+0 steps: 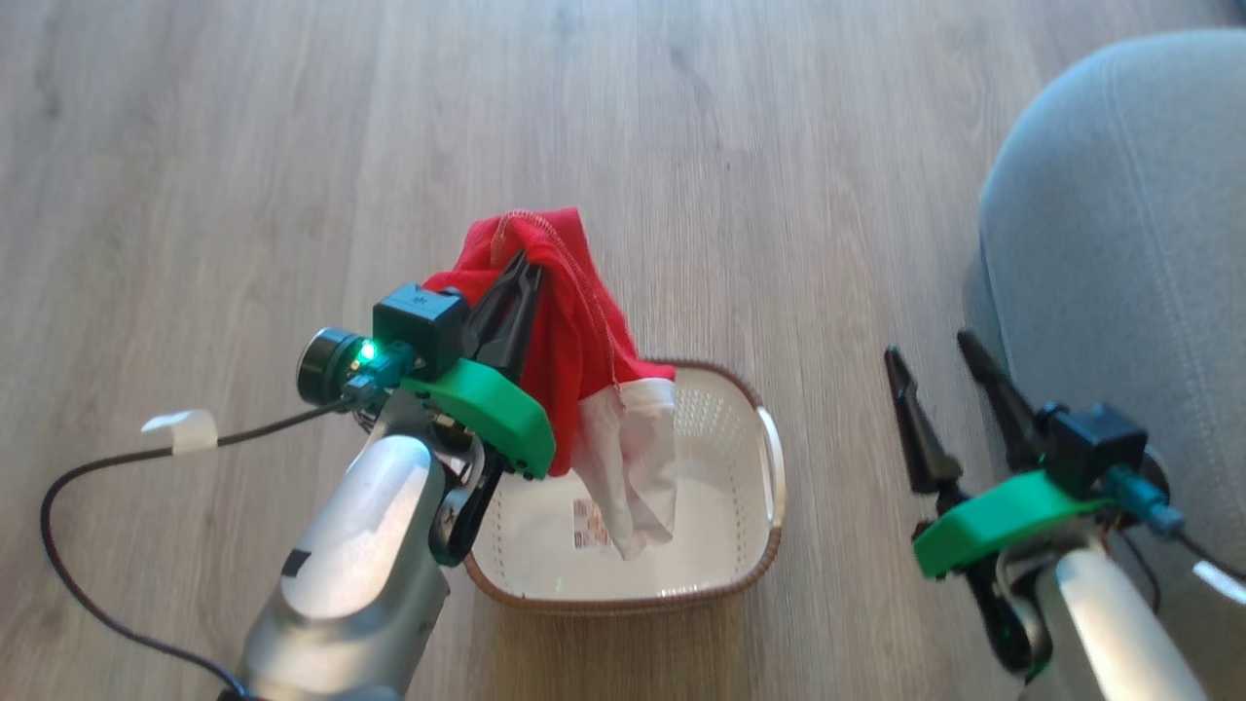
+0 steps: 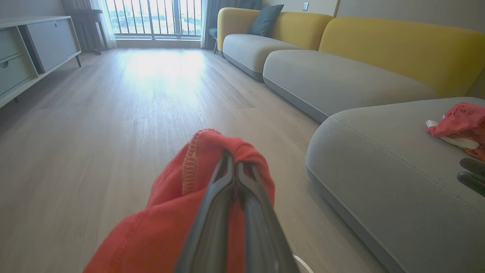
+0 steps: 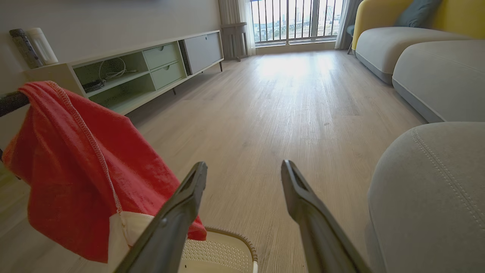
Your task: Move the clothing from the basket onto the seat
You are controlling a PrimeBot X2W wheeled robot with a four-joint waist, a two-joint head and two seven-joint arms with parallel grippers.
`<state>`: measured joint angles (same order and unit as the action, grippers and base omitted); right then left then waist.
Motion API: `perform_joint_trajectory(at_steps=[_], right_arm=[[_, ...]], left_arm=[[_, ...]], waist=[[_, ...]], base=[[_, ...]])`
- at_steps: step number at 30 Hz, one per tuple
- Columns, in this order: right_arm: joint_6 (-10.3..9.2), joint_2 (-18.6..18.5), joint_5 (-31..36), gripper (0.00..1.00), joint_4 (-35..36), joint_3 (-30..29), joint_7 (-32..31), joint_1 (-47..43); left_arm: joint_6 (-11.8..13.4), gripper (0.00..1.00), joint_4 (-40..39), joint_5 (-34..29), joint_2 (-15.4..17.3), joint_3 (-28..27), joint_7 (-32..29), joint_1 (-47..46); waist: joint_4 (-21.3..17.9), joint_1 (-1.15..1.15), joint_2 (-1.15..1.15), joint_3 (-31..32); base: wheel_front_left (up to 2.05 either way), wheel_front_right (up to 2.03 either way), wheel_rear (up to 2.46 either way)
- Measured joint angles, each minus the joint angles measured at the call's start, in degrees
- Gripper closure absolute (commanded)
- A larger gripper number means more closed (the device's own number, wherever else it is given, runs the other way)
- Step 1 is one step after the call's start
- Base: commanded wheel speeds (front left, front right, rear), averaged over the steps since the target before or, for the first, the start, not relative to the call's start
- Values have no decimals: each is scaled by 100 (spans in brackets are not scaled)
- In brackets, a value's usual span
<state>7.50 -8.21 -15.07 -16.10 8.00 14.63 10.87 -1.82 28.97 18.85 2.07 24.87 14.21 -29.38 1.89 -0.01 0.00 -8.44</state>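
Left tool [image 1: 521, 261] clamps soft red white-trimmed garment [image 1: 574, 331] over cream perforated plastic basket [image 1: 771, 458].
Raise it clear, then swing across to grey upholstered seat [image 1: 1119, 243]; right tool [image 1: 930, 346] spread, empty.

Soft bright red garment with white trim [image 1: 574, 312]: matt knit cloth, stitched hem.
Small cream perforated basket [image 1: 725, 414]: smooth plastic, faint gloss; brown woven-look rim.
Large grey upholstered seat [image 1: 1119, 243]: matt, finely textured fabric, pale stitched seams.
Pale plank floor [image 1: 292, 146]: wood-grain, smooth, soft sheen.
Right tool [image 1: 927, 347]: dark, matt, smooth.
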Motion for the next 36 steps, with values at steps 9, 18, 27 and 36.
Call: perform_joint_trajectory(at_steps=[9, 18, 27, 36], right_arm=[[0, 82, 1, 0, -92, 31, 0, -418], [0, 96, 1, 0, -116, 188, 0, -453], [0, -123, -334, 0, 392, 2045, 0, 668], [0, -129, -138, 0, -369, 2693, 0, 1660]], left_arm=[[1, 100, -960, -12, 2, -23, 2, 47], [67, 100, -1597, -27, 3, 136, -5, 43], [100, 100, -1845, -44, 12, 506, -62, 37], [151, 100, -1871, 87, 24, 1047, -62, -1]], waist=[[70, 0, 0, 509], [65, 0, 0, 550], [118, 1, 0, 393], [289, 1, 0, 340]], base=[[0, 0, 0], [0, 0, 0], [0, 0, 0], [0, 0, 0]])
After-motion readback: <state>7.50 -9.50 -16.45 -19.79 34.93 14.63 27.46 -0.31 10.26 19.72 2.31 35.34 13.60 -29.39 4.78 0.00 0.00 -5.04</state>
